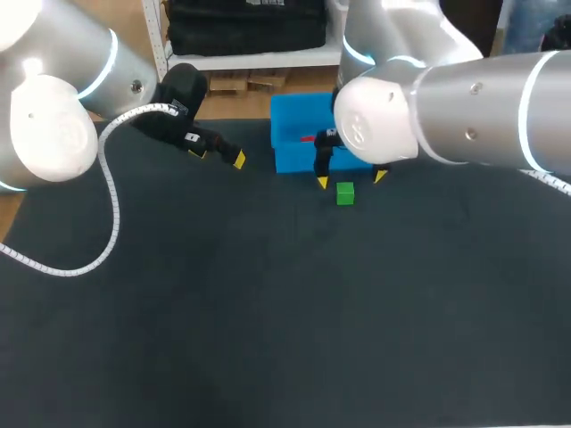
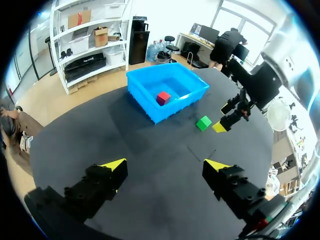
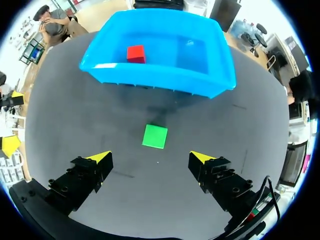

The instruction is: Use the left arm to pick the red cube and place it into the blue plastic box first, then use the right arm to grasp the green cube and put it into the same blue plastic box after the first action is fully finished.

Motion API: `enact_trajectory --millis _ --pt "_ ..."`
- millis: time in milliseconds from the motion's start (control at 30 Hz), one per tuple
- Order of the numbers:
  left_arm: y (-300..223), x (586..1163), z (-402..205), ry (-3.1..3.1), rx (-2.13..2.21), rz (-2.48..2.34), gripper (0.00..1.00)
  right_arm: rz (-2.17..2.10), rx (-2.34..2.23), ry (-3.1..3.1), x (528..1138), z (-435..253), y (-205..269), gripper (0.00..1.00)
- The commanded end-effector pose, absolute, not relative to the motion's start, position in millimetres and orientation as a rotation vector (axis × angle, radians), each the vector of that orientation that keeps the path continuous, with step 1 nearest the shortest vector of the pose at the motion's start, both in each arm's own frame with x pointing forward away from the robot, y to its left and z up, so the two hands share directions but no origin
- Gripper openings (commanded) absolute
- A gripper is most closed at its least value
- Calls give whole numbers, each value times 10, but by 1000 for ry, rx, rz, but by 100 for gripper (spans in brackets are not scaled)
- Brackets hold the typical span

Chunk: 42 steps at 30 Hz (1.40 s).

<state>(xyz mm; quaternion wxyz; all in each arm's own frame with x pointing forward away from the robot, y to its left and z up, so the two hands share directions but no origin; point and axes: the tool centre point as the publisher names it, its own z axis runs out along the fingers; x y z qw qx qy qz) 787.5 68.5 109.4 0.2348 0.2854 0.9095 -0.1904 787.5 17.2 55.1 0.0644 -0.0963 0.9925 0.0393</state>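
The red cube (image 2: pixel 163 98) (image 3: pixel 135 53) lies inside the blue plastic box (image 1: pixel 287 130) (image 2: pixel 145 95) (image 3: pixel 150 80) at the table's back middle. The green cube (image 1: pixel 344 193) (image 2: pixel 203 122) (image 3: pixel 154 136) rests on the black table just in front of the box. My right gripper (image 1: pixel 351 179) (image 3: pixel 150 159) hangs open right over the green cube, which lies just ahead of its yellow tips, touching neither. My left gripper (image 1: pixel 219 157) (image 2: pixel 165 166) is open and empty, off to the box's left, with the box and both cubes ahead of it.
The black table top (image 1: pixel 268 303) stretches wide in front of the box. A white coiled cable (image 1: pixel 107 196) hangs from my left arm over the table's left part.
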Motion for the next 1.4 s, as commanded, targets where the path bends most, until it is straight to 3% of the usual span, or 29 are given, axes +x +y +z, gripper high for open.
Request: enact_trajectory --millis 33,1400 --pt "699 7877 1089 2491 787 -529 100 69 -295 3026 7926 487 230 100" --pt "699 7877 1089 2491 787 -529 100 65 -153 3105 8055 167 237 100"
